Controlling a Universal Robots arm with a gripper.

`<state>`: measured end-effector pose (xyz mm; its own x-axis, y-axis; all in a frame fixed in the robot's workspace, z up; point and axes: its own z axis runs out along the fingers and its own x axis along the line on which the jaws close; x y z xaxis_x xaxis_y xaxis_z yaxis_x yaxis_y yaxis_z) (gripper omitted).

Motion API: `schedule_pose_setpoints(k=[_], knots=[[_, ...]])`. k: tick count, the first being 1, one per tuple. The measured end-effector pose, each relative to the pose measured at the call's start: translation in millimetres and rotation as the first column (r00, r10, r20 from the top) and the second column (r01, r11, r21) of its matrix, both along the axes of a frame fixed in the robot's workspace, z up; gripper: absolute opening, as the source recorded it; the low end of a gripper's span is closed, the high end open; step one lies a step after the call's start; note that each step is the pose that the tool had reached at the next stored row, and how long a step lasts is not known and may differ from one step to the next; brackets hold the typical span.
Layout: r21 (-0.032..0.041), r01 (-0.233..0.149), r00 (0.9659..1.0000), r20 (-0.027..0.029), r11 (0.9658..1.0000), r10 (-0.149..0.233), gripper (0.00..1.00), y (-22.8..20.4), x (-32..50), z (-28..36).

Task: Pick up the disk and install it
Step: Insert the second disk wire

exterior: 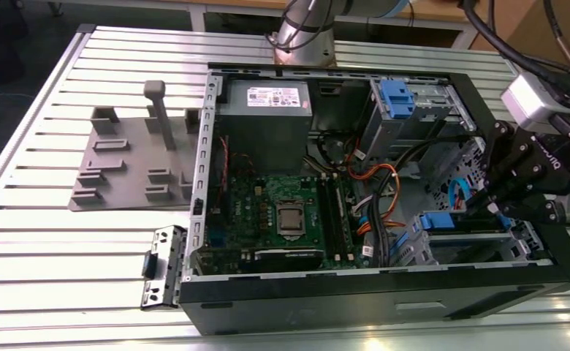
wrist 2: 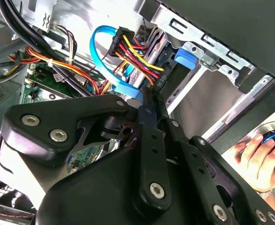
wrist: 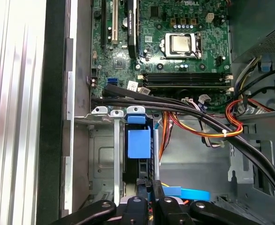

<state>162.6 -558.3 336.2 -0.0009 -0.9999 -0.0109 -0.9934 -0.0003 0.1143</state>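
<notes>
Disk [wrist: 138, 140], one, is standing on edge in the drive bay [wrist: 102, 154] at lower center of the first wrist view, with the single pincer [wrist: 147, 199] clamping it inside the open computer case [exterior: 519, 285].

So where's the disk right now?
The disk stands on edge in the metal bay at the case's corner on the exterior view's right, just ahead of the claw, beside orange cables.
</notes>
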Motion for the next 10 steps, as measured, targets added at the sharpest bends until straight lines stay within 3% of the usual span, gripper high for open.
schedule_pose_setpoints(k=[10], knots=[[-0.0002, -0.004, 1.0000, -0.0001, 1.0000, 0.004, 0.16, -1.0, 0.0, -3.5]])
